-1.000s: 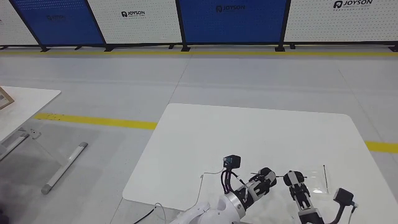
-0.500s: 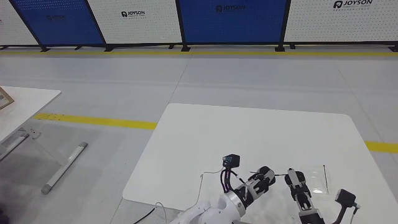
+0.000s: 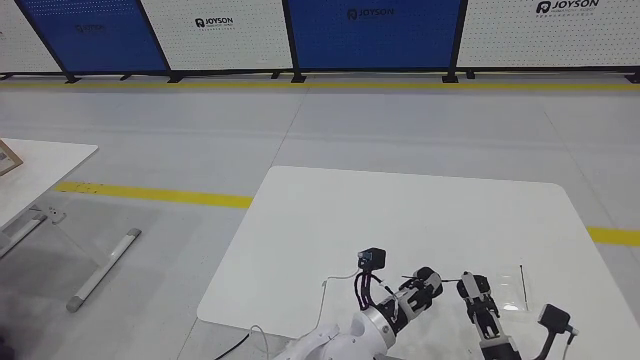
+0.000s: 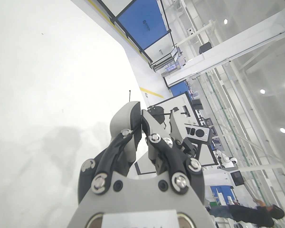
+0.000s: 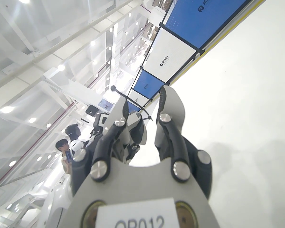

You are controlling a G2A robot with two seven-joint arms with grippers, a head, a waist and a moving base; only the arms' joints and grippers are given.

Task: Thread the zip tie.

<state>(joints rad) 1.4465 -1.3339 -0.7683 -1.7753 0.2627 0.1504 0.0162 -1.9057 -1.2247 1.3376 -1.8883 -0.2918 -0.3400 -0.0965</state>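
Alignment, table 6 o'clock edge.
Left gripper clamps zip tie; right gripper, spread at 3 o'clock, should close squarely on it.

The table stands in the foreground, over a floor stripe that runs left to right beneath it. Above the table's near edge sit the left jaws, with the right jaws just beside them on the right. The zip tie is pinched in the left jaws and crosses the gap between the parted right jaws (whether it touches them cannot be told). A flat sheet lies on the table just right of the right jaws. A second table stands well off to the left, with its foot bar on the floor below it. A row of panels stands far behind.
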